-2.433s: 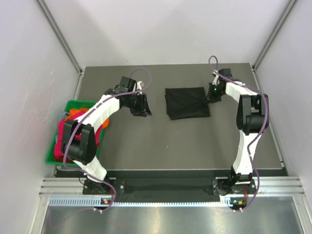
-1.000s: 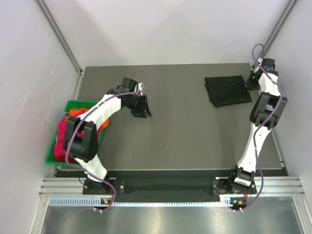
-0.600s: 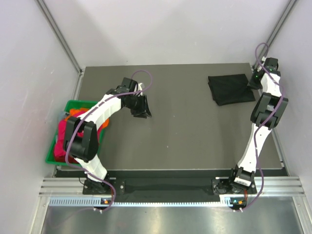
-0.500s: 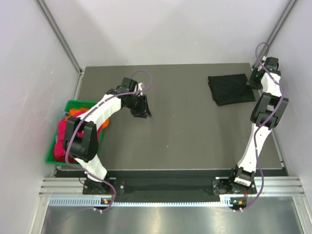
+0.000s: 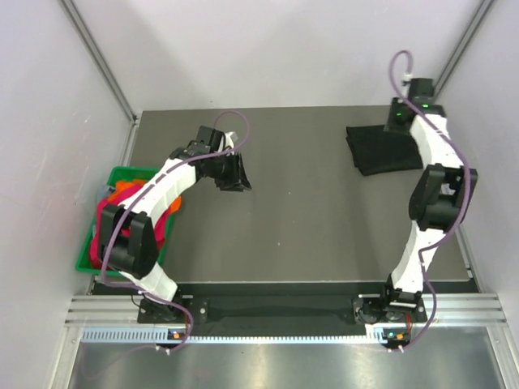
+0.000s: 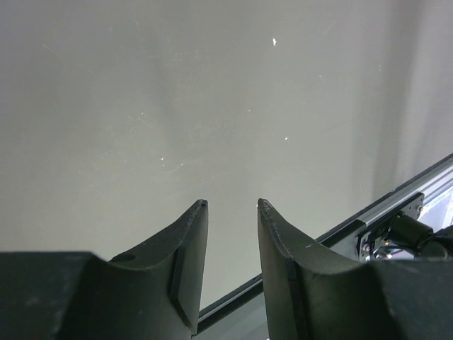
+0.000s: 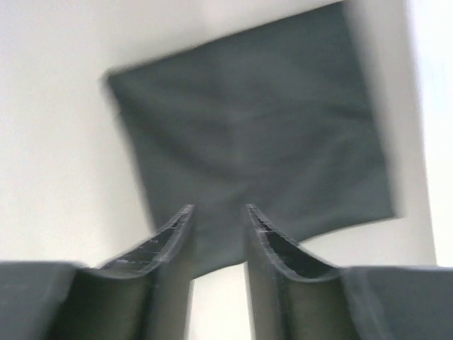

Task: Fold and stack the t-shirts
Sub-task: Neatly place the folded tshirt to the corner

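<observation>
Black cloth t-shirt (image 5: pixel 383 151): folded into a flat, roughly square packet. It lies on the dark grey table (image 5: pixel 324 219) at the far right corner, close to the right edge and just short of the far edge. No cloth is lifted, and the packet rests fully on the surface.

Right gripper (image 7: pixel 218 209): held above the packet. In the right wrist view the picture is blurred, but the two dark fingers stand apart with a clear gap and the shirt shows below and beyond them. Nothing is between the fingers, so the gripper is released and not grasping. In the top view the right wrist sits over the far right part of the shirt, with the arm reaching up along the table's right side.

Left gripper (image 6: pixel 231 204): jaws parted with an empty gap, holding nothing. Only bare table surface shows beneath it. From above it hovers over the far left part of the table (image 5: pixel 235 174), well apart from the black shirt.

Remaining t-shirts: a bundled pile of magenta, red and orange cloth (image 5: pixel 101 217) sits in the green plastic bin (image 5: pixel 130 168), which stands against the table's left edge. The left arm partly hides the pile, so I cannot tell how many shirts it holds.
</observation>
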`<control>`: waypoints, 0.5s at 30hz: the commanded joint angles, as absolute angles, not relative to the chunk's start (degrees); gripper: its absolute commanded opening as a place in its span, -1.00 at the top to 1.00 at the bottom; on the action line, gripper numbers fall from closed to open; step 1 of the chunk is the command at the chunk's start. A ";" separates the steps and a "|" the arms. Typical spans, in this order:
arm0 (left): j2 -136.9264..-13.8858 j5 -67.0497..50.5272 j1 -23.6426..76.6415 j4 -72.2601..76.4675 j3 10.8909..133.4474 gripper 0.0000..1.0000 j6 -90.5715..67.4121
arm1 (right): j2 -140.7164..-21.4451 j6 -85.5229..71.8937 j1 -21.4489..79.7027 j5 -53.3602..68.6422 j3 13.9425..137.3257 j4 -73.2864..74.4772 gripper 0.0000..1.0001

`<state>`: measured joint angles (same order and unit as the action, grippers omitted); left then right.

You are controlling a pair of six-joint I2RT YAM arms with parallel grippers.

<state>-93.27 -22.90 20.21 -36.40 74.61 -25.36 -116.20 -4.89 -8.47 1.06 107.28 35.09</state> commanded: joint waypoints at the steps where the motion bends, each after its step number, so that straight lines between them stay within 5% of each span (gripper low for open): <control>1: -89.48 -22.68 20.04 -34.72 74.53 0.21 -25.22 | -116.54 -1.33 -2.57 -4.21 103.01 34.98 0.41; 7: -88.86 -22.85 19.95 -34.45 74.71 0.21 -25.58 | -120.23 -0.79 3.76 -4.74 103.09 35.16 0.88; 15: -88.94 -22.85 19.69 -34.45 74.62 0.22 -25.49 | -127.00 -0.62 6.68 -4.05 105.72 35.16 0.95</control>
<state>-90.85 -22.87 19.97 -36.16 74.54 -25.41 -124.95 -1.45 5.85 -3.42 102.91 35.70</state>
